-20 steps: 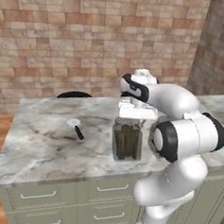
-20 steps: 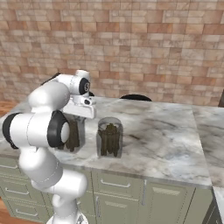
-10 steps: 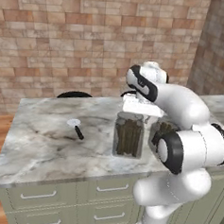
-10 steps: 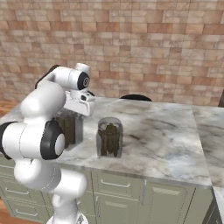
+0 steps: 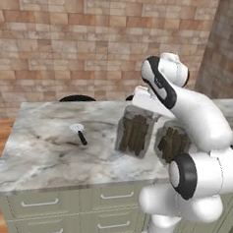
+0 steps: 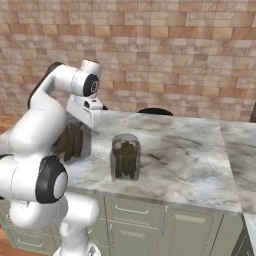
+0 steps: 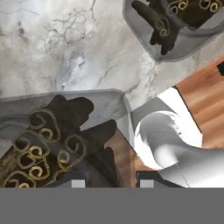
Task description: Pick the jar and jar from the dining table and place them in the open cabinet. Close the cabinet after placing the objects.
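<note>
Two jars on the dining table (image 5: 42, 152) | gripper (image 7: 109, 183) clamped on one jar (image 5: 135, 133) from above, kept upright for carrying | second jar (image 5: 171, 142) just beside it, both near the front edge, apart | small utensil (image 5: 80, 132) well apart toward the far side | open room above the slab, brick wall (image 5: 70, 36) behind | cabinet in view.

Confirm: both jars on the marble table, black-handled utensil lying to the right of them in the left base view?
Not quite. Both jars, one under the gripper and one beside it, are at the marble table, but the black-handled utensil lies to their left, not right, as the left base view shows.
</note>
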Available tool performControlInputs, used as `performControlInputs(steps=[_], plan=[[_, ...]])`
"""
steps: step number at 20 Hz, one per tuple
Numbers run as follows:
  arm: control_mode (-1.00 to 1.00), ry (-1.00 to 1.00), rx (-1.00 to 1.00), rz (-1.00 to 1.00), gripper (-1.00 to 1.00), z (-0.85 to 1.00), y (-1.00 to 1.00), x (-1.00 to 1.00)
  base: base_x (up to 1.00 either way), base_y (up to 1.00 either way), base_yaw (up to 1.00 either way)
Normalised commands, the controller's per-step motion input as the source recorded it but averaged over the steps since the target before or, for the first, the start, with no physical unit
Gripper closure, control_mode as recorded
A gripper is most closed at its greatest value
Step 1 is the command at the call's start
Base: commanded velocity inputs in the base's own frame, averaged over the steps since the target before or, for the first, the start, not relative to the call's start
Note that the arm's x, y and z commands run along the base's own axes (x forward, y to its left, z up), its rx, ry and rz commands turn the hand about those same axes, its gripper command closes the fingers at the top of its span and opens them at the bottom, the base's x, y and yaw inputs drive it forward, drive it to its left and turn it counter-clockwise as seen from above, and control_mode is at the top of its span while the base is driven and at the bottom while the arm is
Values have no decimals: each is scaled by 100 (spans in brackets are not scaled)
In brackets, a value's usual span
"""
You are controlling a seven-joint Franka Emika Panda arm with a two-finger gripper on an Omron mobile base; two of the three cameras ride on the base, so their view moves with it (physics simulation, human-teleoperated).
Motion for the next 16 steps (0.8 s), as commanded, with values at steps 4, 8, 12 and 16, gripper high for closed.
performControlInputs(steps=[4, 8, 12, 16], plan=[[-100, -18, -2, -28, 100, 42, 17, -33, 0, 0, 0], [-100, -12, -2, -31, 100, 44, 17, -31, 0, 0, 0], [-100, -3, 0, -30, 100, 31, 2, -34, 0, 0, 0], [-100, -3, 0, -30, 100, 29, 3, -29, 0, 0, 0]])
